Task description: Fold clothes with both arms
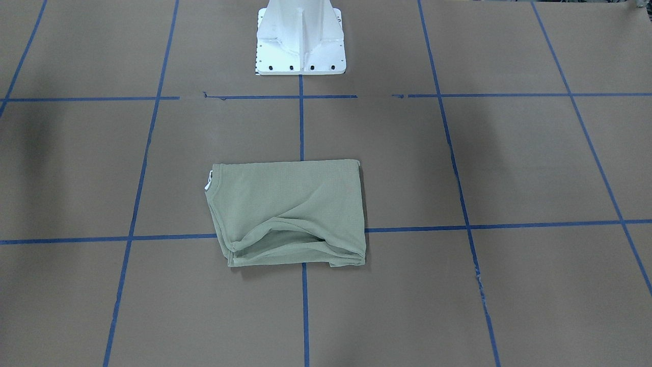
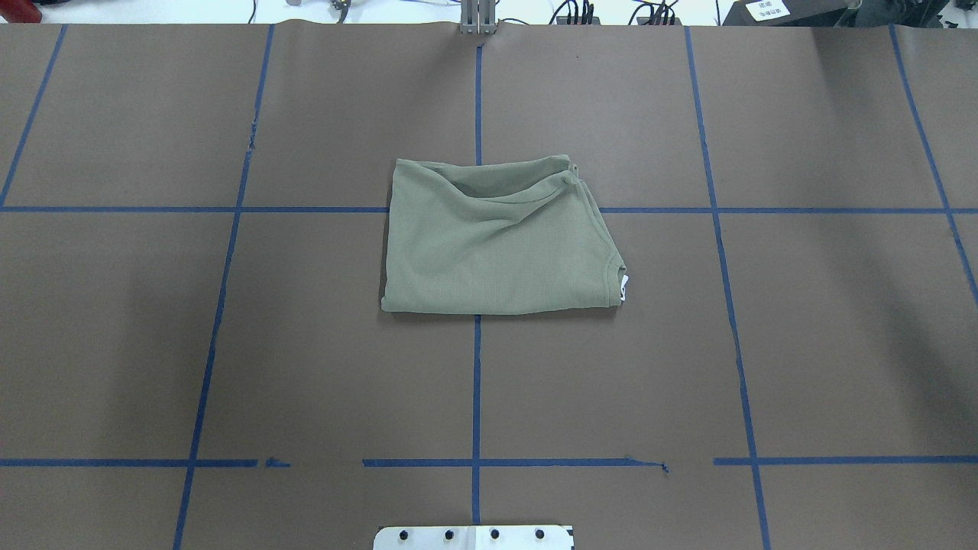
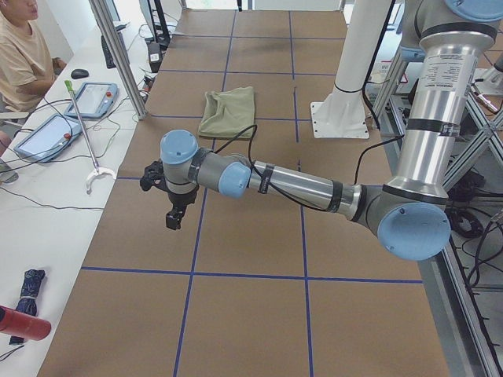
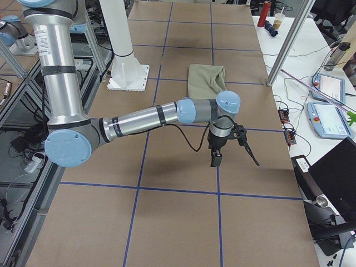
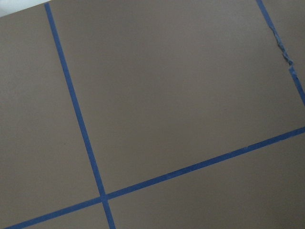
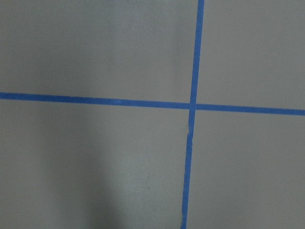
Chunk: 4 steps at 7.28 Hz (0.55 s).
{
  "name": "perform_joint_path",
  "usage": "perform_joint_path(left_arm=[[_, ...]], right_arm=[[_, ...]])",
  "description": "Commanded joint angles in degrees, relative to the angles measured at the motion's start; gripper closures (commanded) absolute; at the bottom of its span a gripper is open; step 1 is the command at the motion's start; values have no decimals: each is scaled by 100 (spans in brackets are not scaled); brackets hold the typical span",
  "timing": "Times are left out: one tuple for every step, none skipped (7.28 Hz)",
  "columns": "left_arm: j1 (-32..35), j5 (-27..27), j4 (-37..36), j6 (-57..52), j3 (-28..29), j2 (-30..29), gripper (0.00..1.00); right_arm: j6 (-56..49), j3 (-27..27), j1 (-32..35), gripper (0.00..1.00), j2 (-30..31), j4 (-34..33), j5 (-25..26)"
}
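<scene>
We can read no text anywhere; the white neck tag (image 2: pixel 624 288) on the shirt (image 2: pixel 497 244) is too small.

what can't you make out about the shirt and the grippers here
Left gripper: seen only in the exterior left view; open or shut unclear.
Right gripper: seen only in the exterior right view; same.
Shirt: sleeves folded inside, hidden in every view.
White neck tag: too small to read.
</scene>
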State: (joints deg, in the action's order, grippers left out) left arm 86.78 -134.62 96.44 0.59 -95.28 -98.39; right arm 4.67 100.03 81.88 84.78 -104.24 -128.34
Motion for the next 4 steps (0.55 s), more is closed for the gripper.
perform_joint_path(left_arm=[[155, 50, -221, -15, -263, 74, 0], [155, -2, -240, 2, -271, 83, 0], [146, 24, -214, 11, -237, 144, 0], [146, 15, -196, 20, -280, 414, 0]], right_arm=[[-19, 17, 4, 0, 345, 53, -367], [-19, 60, 4, 0, 346, 62, -368], [16, 78, 4, 0, 277, 71, -368], [25, 61, -5, 0, 250, 71, -359]])
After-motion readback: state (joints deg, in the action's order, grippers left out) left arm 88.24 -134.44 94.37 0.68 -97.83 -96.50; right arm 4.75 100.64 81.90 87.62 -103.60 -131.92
